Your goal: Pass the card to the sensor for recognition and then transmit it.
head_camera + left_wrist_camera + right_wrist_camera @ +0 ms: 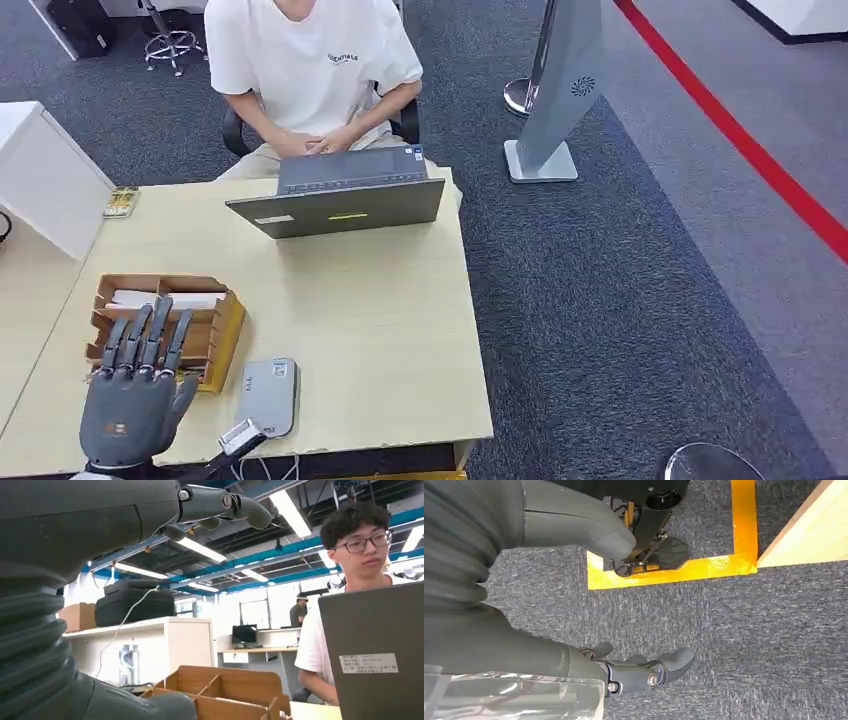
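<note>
Over the desk's front-left corner, the left hand [132, 385] hovers at a wooden tray [225, 335], fingers spread and holding nothing.
White cards [165, 298] lie in the tray's far compartment, just beyond the fingertips [160, 312]. A grey sensor [268, 394] lies flat at the front edge, just beside the tray, with a small white cable plug [240, 435] at its near corner. An open laptop [345, 195] stands at the far edge, its back toward the robot; a person [310, 70] in a white shirt sits behind it. The right hand [624, 672] hangs above grey carpet [724, 630] beside yellow tape [674, 572], fingers loosely curled and apart, holding nothing.
</note>
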You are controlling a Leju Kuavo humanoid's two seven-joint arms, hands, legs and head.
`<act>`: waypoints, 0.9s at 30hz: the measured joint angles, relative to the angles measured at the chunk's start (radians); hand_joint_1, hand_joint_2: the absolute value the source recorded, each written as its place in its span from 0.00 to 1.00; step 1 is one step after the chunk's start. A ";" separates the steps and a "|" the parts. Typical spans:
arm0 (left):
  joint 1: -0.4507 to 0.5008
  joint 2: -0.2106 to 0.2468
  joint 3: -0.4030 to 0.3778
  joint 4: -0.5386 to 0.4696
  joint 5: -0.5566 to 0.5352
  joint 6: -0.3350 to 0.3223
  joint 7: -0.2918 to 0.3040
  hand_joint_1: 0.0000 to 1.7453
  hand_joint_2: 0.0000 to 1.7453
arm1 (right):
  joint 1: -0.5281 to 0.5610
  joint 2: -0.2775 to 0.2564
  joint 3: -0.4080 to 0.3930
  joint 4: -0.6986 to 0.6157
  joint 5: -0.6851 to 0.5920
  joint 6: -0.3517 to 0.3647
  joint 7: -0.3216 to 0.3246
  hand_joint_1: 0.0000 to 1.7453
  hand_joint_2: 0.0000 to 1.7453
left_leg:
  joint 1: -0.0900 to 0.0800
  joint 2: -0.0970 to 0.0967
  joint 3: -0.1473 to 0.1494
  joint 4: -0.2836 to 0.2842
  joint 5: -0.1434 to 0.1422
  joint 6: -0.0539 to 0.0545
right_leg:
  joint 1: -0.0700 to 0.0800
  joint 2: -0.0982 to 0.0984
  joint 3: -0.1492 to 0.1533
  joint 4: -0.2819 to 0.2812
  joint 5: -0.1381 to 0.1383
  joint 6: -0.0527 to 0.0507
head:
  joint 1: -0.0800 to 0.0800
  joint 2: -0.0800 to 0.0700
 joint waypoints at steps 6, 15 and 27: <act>0.033 -0.007 0.000 0.000 0.014 0.003 0.006 0.00 1.00 | 0.001 0.000 -0.003 0.000 -0.001 0.000 -0.001 0.00 1.00 | 0.000 0.000 0.000 0.000 0.000 0.000 | 0.000 0.000 0.000 0.000 0.000 0.000 | 0.000 0.000; 0.065 -0.015 0.002 0.001 0.054 0.016 0.013 0.00 1.00 | 0.002 0.000 -0.006 0.000 0.003 -0.002 -0.001 0.00 1.00 | 0.000 0.000 0.000 0.000 0.000 0.000 | 0.000 0.000 0.000 0.000 0.000 0.000 | 0.000 0.000; 0.108 -0.041 0.039 0.027 0.092 0.031 0.000 0.00 1.00 | 0.002 0.000 -0.006 0.000 0.011 -0.004 -0.001 0.00 1.00 | 0.000 0.000 0.000 0.000 0.000 0.000 | 0.000 -0.001 0.000 0.000 0.000 0.000 | 0.000 0.000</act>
